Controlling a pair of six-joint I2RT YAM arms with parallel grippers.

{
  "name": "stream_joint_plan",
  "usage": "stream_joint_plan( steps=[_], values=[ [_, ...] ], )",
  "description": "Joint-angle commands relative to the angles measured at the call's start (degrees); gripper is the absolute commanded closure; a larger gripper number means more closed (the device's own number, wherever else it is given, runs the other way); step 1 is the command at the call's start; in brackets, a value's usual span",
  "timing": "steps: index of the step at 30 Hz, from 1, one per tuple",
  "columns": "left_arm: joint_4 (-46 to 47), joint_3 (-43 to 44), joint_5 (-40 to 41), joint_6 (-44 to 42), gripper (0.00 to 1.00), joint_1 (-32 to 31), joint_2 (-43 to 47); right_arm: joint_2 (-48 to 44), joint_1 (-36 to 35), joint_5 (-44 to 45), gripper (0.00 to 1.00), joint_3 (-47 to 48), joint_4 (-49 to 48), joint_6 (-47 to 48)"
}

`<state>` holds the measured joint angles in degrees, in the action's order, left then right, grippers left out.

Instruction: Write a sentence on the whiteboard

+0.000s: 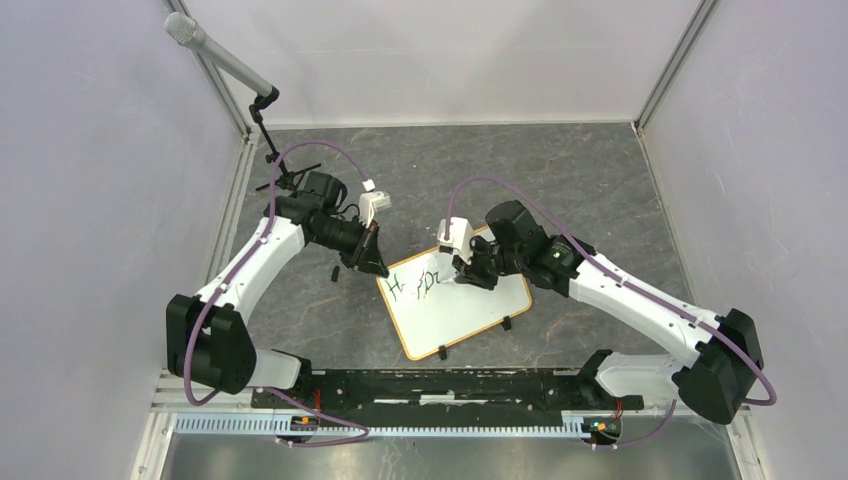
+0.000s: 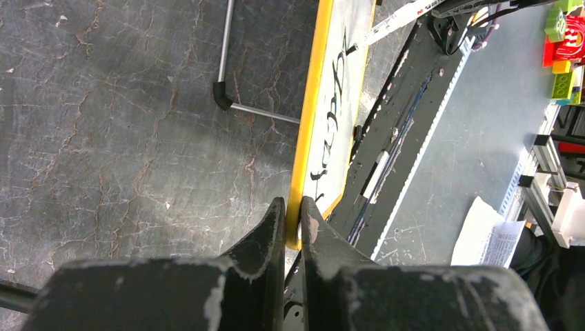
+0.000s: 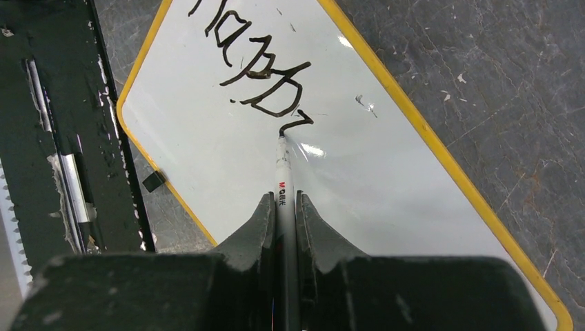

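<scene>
1. Nearest the arm bases, a black rail (image 1: 440,388) runs along the near edge of the dark grey table (image 1: 580,180).
2. Just beyond the rail, the whiteboard (image 1: 460,315) stands propped at a tilt on the table between the two arms, turned at an angle. Two black clip feet (image 1: 441,352) sit on its near long edge.
3. The left gripper (image 2: 292,207) is at the board's far-left corner. Its jaws are almost together, clamped on the yellowish frame, and the left wrist view shows the frame pinched between the fingertips.
4. The right gripper (image 3: 283,200) reaches over the board from the far right side. Its jaws are closed tight on a white marker (image 3: 282,169), whose barrel runs out between the fingers. The dark tip touches the white surface.
5. Only the start of the sentence (image 3: 255,69) is on the board: dark, thin letters that read roughly "Happ", with a short further stroke ending at the marker tip. The writing is on the far-left part of the board, near the corner the left gripper holds.
6. Farthest off, a grey microphone (image 1: 215,50) on a thin black stand rises at the far-left corner of the table, well apart from the board.
</scene>
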<state>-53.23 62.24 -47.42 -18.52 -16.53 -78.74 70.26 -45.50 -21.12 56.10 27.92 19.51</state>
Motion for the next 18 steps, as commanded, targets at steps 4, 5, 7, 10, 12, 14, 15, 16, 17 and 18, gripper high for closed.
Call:
stream_joint_plan(
  steps=[4,5,7,10,12,14,15,16,17,18],
  values=[
    [-1.35,-1.07,1.89,-0.37,0.98,-1.57,0.08,-0.63,0.04,2.37,1.00,5.43,2.11,1.94],
    [-1.40,-1.15,1.88,-0.46,0.98,-1.57,0.19,-0.61,0.05,2.08,1.00,6.03,2.26,1.94],
    [-1.35,-1.15,1.89,-0.44,0.98,-1.57,0.06,-0.40,-0.02,1.66,1.00,7.13,2.40,1.76],
    [-1.35,-1.07,1.85,-0.46,0.98,-1.53,0.00,0.02,0.03,1.48,1.00,7.78,2.06,1.67],
    [-1.36,-1.07,1.85,-0.42,0.98,-1.62,-0.05,0.59,0.06,1.33,1.00,8.00,1.88,1.67],
    [-1.35,-1.07,1.89,-0.39,0.98,-1.66,-0.02,1.07,0.03,1.35,1.00,8.01,1.49,1.67],
    [-1.35,-1.07,1.89,-0.33,0.98,-1.65,-0.05,1.31,0.06,1.43,1.00,7.90,1.28,1.76],
    [-1.35,-1.07,1.89,-0.39,0.98,-1.66,-0.01,1.51,0.04,1.52,1.00,7.84,1.08,1.84],
    [-1.35,-1.11,1.91,-0.37,0.98,-1.66,0.00,1.76,0.00,1.67,1.00,7.72,0.84,1.83],
    [-1.35,-1.15,1.89,-0.37,0.98,-1.66,0.00,2.01,0.05,1.85,1.00,7.63,0.65,1.98]
  ],
)
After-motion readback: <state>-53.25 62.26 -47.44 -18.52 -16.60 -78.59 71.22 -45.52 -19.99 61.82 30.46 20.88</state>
